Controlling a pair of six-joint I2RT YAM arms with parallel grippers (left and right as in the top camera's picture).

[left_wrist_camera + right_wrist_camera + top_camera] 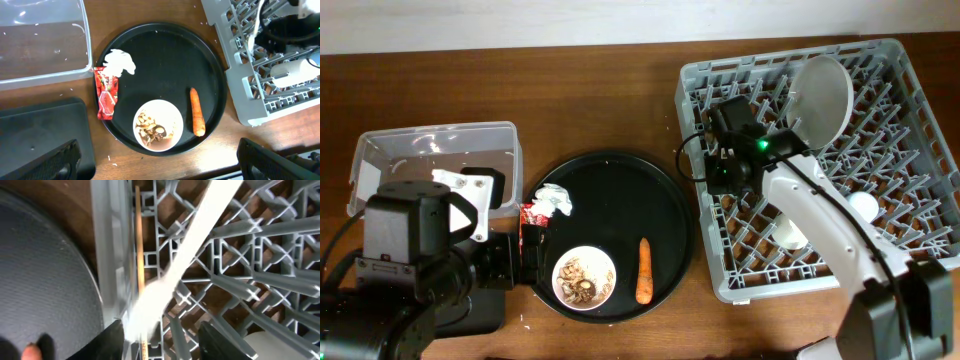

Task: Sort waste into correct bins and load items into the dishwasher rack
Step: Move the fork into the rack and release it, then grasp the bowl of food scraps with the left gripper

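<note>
The grey dishwasher rack (pixel 910 150) stands at the right with a pale plate (pixel 822 95) upright in it and two pale cups (pixel 863 207) (pixel 788 236). My right gripper (pixel 728 172) (pixel 165 342) hangs open over the rack's left side. The white fork (pixel 200 235), blurred, lies between its fingers, close to the left one. A wooden chopstick (pixel 139 255) lies along the rack wall. My left gripper (pixel 160 170) (pixel 510 262) is wide open and empty at the front left of the round tray. On that tray are a napkin (pixel 120 62), a red wrapper (pixel 106 92), a carrot (pixel 197 112) and a white bowl (pixel 159 125) holding brown scraps.
The large round black tray (pixel 665 215) sits mid-table. The clear tub (pixel 430 150) stands at the back left. The shallow black tray (pixel 40 130) lies at the front left, partly under my left arm. Crumbs dot the wood.
</note>
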